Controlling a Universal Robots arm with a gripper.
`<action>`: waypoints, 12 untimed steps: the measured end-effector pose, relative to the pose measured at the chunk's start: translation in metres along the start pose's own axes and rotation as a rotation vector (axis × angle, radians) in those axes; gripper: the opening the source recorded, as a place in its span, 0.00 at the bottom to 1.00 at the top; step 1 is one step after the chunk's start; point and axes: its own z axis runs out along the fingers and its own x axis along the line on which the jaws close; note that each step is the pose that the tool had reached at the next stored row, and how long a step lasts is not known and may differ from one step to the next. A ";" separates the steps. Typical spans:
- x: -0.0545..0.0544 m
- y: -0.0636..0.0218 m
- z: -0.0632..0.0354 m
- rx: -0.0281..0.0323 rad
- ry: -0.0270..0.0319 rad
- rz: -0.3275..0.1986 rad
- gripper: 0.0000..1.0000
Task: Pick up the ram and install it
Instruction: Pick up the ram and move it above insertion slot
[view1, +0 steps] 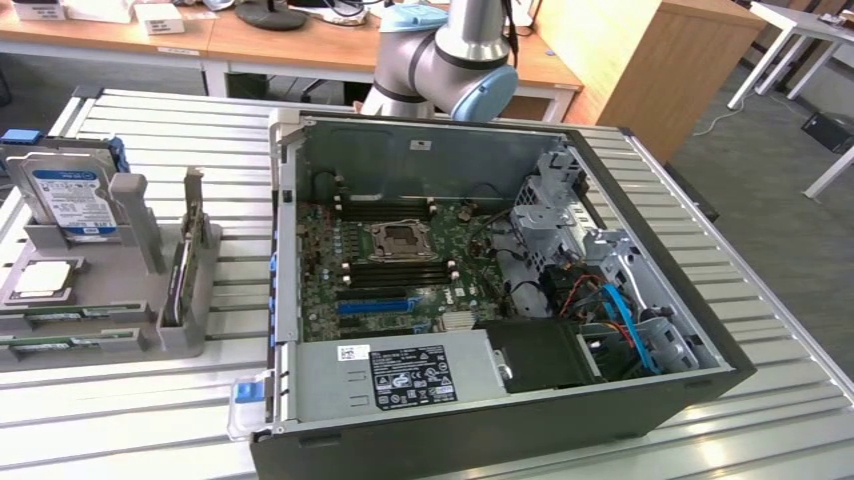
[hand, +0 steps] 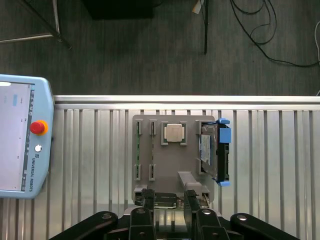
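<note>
Gripper (hand: 169, 196) (jaws apart) over grey holder (hand: 170, 162) with ram (view1: 54, 345)

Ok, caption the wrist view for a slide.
Open hand over a grey parts tray holding a CPU, a blue-framed hard drive and ram sticks.

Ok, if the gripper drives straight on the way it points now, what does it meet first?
Probably the grey plastic parts holder, at the end where a pale metallic part lies between the open gripper fingertips. The depth is unclear.
</note>
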 end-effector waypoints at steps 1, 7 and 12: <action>0.000 0.0000 0.0003 0.0001 0.0000 0.000 0.37; 0.000 -0.0003 0.0061 0.0002 -0.0001 0.000 0.37; 0.000 -0.0008 0.0149 0.0001 -0.0001 0.000 0.37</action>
